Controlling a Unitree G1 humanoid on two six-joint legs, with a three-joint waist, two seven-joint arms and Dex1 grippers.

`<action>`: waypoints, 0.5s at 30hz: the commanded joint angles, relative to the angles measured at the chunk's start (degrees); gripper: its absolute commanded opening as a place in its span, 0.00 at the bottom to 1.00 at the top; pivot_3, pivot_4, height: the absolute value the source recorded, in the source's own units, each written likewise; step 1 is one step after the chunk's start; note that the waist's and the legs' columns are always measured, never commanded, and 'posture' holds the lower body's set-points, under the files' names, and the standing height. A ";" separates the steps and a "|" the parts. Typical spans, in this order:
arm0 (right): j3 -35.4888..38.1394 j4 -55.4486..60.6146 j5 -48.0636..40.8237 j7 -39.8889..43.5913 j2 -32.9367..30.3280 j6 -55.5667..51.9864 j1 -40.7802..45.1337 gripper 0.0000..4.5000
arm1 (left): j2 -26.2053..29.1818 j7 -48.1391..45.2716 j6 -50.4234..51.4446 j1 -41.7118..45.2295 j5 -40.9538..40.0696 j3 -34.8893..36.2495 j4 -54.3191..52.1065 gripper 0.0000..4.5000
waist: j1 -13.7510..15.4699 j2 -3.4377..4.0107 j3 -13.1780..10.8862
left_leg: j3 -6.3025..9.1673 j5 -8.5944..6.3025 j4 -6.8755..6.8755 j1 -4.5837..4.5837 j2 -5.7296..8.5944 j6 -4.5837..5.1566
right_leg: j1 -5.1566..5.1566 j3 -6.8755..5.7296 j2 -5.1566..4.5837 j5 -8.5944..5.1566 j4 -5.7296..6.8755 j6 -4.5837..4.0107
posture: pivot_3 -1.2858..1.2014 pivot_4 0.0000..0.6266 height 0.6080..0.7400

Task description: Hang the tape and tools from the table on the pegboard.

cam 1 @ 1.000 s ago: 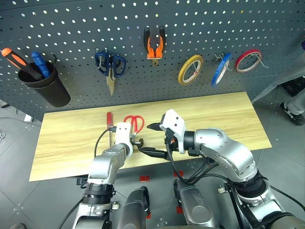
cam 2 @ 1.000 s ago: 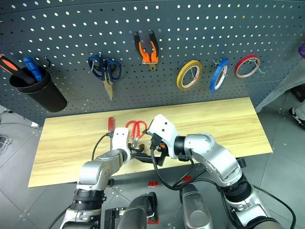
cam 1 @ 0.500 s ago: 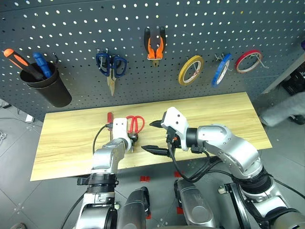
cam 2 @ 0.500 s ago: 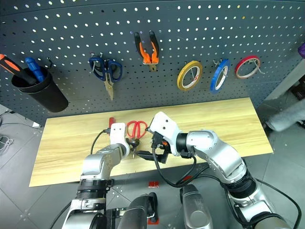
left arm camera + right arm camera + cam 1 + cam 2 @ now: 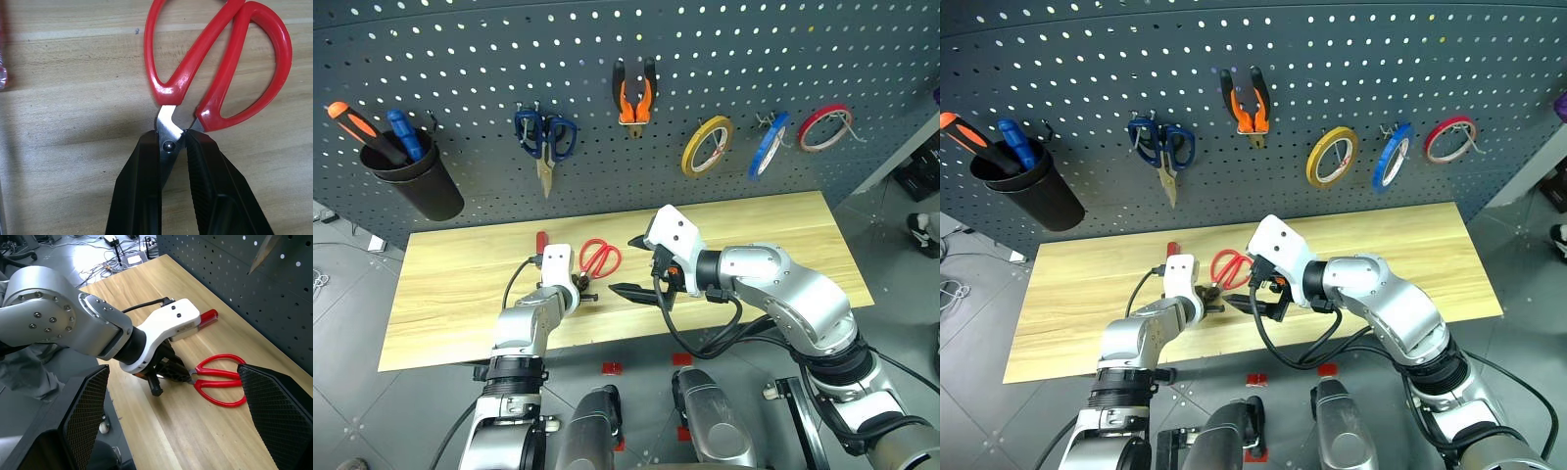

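Observation:
Red-handled scissors [image 5: 599, 258] lie flat on the wooden table [image 5: 754, 225] with their handles toward the pegboard [image 5: 460, 59]. My left gripper [image 5: 172, 142] is shut on the scissors [image 5: 220, 63] at the pivot, its fingers low over the wood. Just left of it lies the red-handled screwdriver [image 5: 540, 242]. My right gripper [image 5: 634, 266] hangs open above the table, right of the scissors, holding nothing. The blue tape [image 5: 769, 144] and the orange-and-black pliers [image 5: 632, 93] hang on pegboard hooks.
Blue-handled scissors [image 5: 545, 137], a yellow tape ring [image 5: 706, 145] and a red tape ring [image 5: 823, 125] also hang on the board. A black cup [image 5: 411, 176] at the far left holds orange and blue screwdrivers. A person's shoe [image 5: 925, 230] shows at the right edge.
My left gripper's fingers have gone from open to shut around the scissors' pivot. The right gripper has stayed open and nearly still.

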State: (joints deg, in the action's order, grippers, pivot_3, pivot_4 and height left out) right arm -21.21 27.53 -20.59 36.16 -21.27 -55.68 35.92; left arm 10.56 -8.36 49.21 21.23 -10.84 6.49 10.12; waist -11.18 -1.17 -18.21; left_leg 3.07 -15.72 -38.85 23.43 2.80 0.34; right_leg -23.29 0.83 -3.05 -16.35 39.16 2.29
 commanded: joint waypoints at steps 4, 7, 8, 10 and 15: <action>1.10 2.10 -1.15 0.66 -0.22 1.90 0.07 1.00 | -2.31 1.87 1.35 -6.24 -0.40 0.77 -1.92 0.10 | -0.05 0.00 0.00 | -0.02 -0.01 0.01 0.00 -0.01 0.01 | 0.02 0.02 0.00 0.02 -0.09 0.01 | 0.37 0.54 1.00; 1.09 1.95 -1.12 0.77 -0.49 2.23 0.02 1.00 | -4.13 3.47 2.00 -7.75 -1.11 2.23 -4.32 0.25 | -0.07 0.00 0.00 | -0.03 -0.01 0.02 0.01 -0.01 0.02 | 0.01 0.03 0.00 0.02 -0.10 0.01 | 0.37 0.54 1.00; 1.08 1.91 -1.12 0.80 -0.59 2.34 0.01 1.00 | -4.33 3.82 2.01 -7.99 -0.92 2.25 -4.71 0.30 | -0.06 0.00 0.00 | -0.03 -0.01 0.02 0.01 -0.02 0.02 | 0.02 0.03 0.00 0.02 -0.10 0.01 | 0.37 0.54 1.00; 1.05 1.78 -1.02 0.84 -0.85 2.65 0.04 1.00 | -4.69 4.37 2.10 -8.30 -0.59 2.17 -5.31 0.42 | -0.06 0.00 0.00 | -0.03 -0.01 0.02 0.01 -0.03 0.02 | 0.02 0.01 0.01 0.02 -0.10 0.01 | 0.37 0.54 1.00; 1.66 2.45 -1.51 1.06 -1.46 2.63 -0.11 1.00 | -4.05 5.32 1.97 -9.57 0.80 0.59 -9.09 0.73 | -0.33 0.00 0.00 | -0.04 -0.01 0.02 0.01 -0.06 0.02 | 0.03 0.01 0.05 0.03 -0.10 0.03 | 0.37 0.54 1.00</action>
State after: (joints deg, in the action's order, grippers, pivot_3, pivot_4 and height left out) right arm -20.98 27.53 -21.12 36.63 -22.56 -54.11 35.87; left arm 5.90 -4.17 49.39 14.16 -11.27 7.15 0.31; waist -11.51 -1.17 -18.21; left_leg 3.02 -15.74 -38.82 23.43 2.72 0.35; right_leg -23.27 0.85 -2.99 -16.31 39.05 2.32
